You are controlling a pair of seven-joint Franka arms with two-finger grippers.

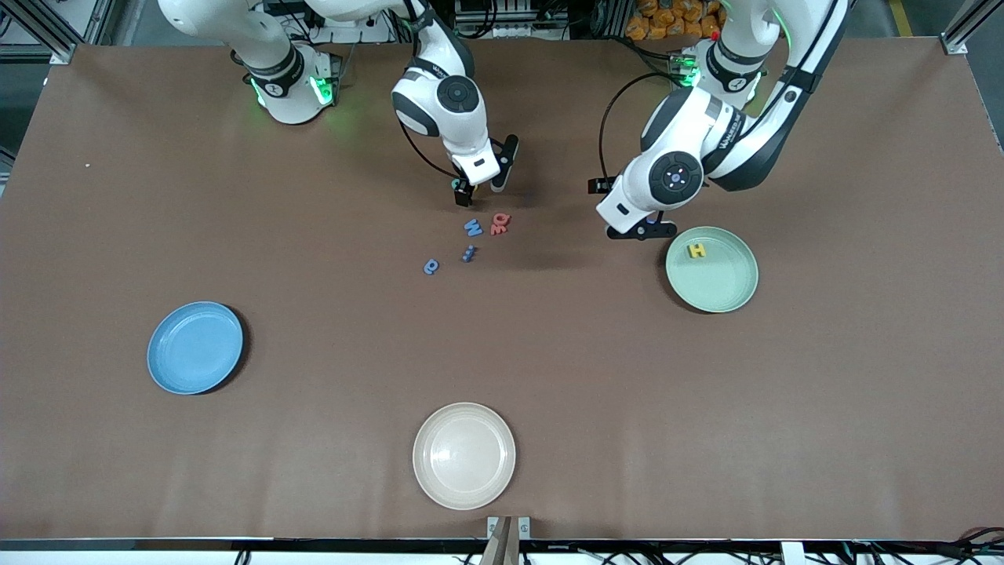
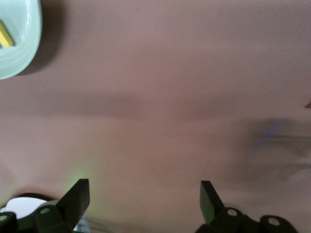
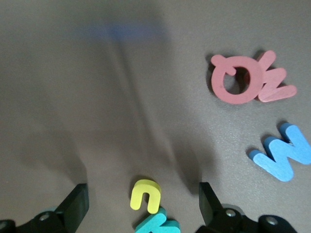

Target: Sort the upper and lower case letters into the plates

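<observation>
foam-like and chunky, the letters look light and stiff, so a pinch across a straight stroke should hold them, though they may skid on the smooth brown table (image 1: 784, 408). the right gripper (image 1: 484, 187) hangs open over a yellow u (image 3: 145, 195) touching a teal letter (image 3: 158, 223). near them lie a red q (image 3: 233, 80), a red w (image 3: 274, 82) and a blue w (image 3: 282, 155). the left gripper (image 2: 145, 199), also open, waits beside the mint plate (image 1: 725, 294), where a yellow h (image 1: 696, 250) lies. the blue plate (image 1: 195, 348) stands well apart, toward the right arm's end.
</observation>
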